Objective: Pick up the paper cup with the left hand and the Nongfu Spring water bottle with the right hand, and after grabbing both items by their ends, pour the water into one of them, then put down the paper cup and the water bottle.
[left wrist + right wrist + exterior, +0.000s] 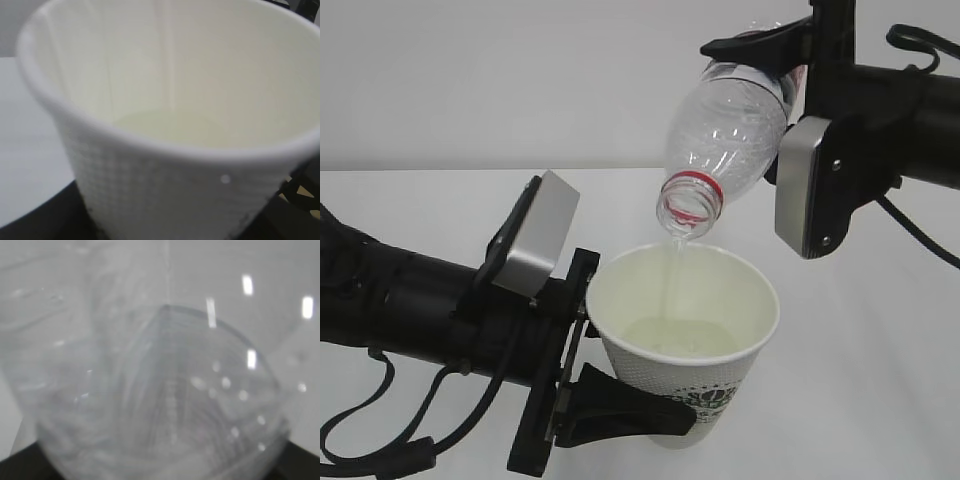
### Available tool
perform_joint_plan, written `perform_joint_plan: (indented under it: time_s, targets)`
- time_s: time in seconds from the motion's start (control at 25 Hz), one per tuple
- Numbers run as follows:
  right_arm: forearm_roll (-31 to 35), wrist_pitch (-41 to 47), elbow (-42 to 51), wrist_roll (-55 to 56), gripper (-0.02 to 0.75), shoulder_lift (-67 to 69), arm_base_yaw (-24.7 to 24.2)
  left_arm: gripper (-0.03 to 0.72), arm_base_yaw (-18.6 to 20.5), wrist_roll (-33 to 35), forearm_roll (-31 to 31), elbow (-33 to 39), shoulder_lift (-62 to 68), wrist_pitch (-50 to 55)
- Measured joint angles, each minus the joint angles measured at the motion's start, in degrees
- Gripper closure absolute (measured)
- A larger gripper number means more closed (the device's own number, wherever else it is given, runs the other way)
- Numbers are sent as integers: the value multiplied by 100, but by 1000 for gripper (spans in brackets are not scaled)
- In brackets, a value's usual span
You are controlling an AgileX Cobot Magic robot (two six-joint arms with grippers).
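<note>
Left hand point(582, 395) steadies the paper cup point(682, 340) under the pour.

Its 2 fingers clamp the cup's lower wall, keeping it upright above the white table point(880, 380). The right hand point(782, 62), clamped on the base end, tips the Nongfu Spring water bottle point(725, 135) mouth-down so water point(672, 270) falls inside.
</note>
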Motion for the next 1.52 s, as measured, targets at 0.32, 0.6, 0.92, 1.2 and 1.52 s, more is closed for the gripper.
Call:
perform_joint_plan:
  time_s: [0.32, 0.6, 0.92, 1.2, 1.52]
  targets:
    - [0, -5, 0, 0, 246, 0, 0, 211, 0, 0, 0, 0, 0, 0]
    - [0, -5, 0, 0, 246, 0, 0, 211, 0, 0, 0, 0, 0, 0]
    - [0, -5, 0, 0, 246, 0, 0, 211, 0, 0, 0, 0, 0, 0]
    - [0, -5, 0, 0, 246, 0, 0, 212, 0, 0, 0, 0, 0, 11]
    - [9, -5, 0, -12, 246, 0, 0, 212, 0, 0, 0, 0, 0, 11]
